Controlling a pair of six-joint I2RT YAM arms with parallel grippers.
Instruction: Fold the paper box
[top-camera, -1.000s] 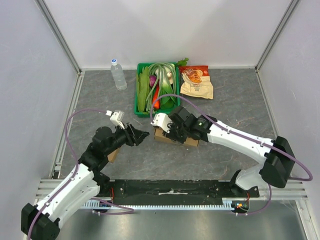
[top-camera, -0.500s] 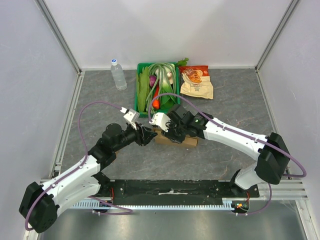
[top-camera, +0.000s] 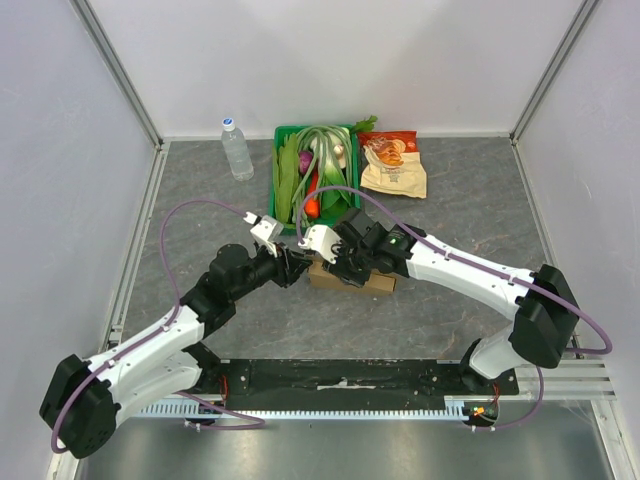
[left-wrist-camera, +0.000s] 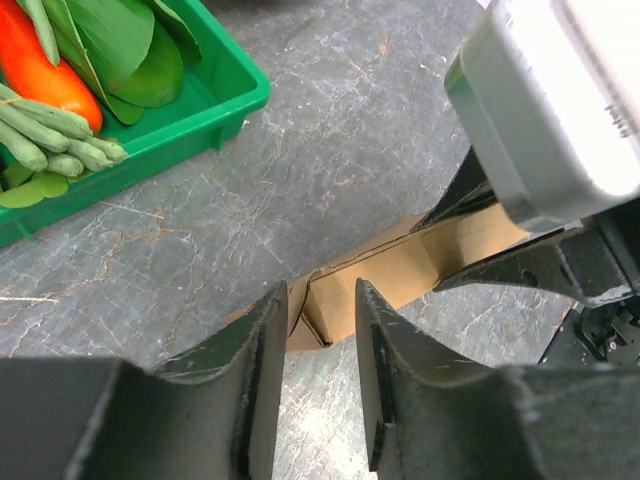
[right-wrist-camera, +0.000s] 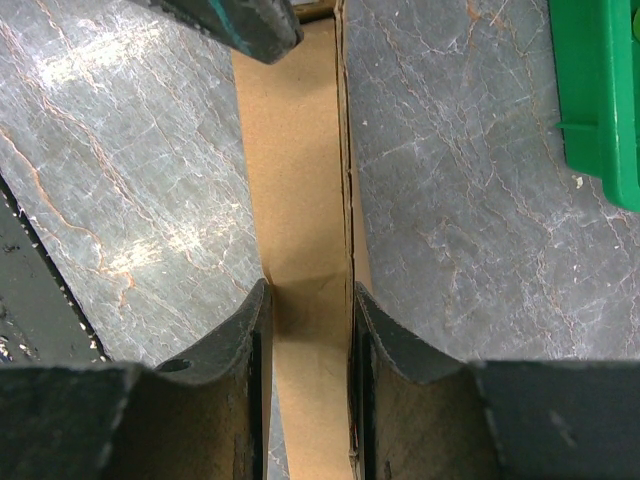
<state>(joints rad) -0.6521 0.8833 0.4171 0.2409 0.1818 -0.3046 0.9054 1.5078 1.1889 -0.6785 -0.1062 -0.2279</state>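
The brown paper box is held up above the grey table in front of the green tray. My right gripper straddles it from above; in the right wrist view the gripper has both fingers pressed against the sides of the box, shut on it. My left gripper is at the box's left end. In the left wrist view the left gripper is open by a narrow gap, with the box's end flap right at its fingertips. The box runs away to the right under the right gripper's fingers.
A green tray of vegetables stands just behind the box; its corner shows in the left wrist view and the right wrist view. A water bottle stands at back left and a snack bag lies at back right.
My left arm has moved slightly right, bringing its gripper closer to the box's left end. The right gripper has stayed on the box.
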